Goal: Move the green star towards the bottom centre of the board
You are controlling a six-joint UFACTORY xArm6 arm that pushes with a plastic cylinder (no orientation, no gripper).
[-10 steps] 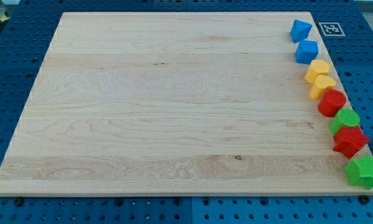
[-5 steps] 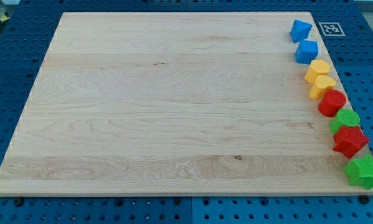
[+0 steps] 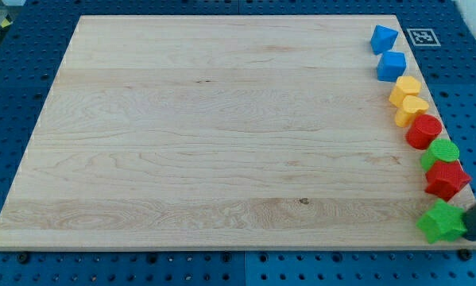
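Note:
The green star (image 3: 441, 222) lies at the board's bottom right corner, just below the red star (image 3: 446, 179). My rod enters at the view's right edge, and my tip (image 3: 470, 235) sits right against the green star's right side. The wooden board (image 3: 222, 135) fills most of the view.
A column of blocks runs down the board's right edge: a blue triangular block (image 3: 383, 38), a blue cube (image 3: 392, 66), two yellow blocks (image 3: 405, 87) (image 3: 412, 110), a red round block (image 3: 423, 130), a green round block (image 3: 441, 152). A marker tag (image 3: 421, 36) sits off the top right corner.
My rod has come into view at the right edge. The green star has slid left, from partly off the board's right edge to fully onto the bottom right corner.

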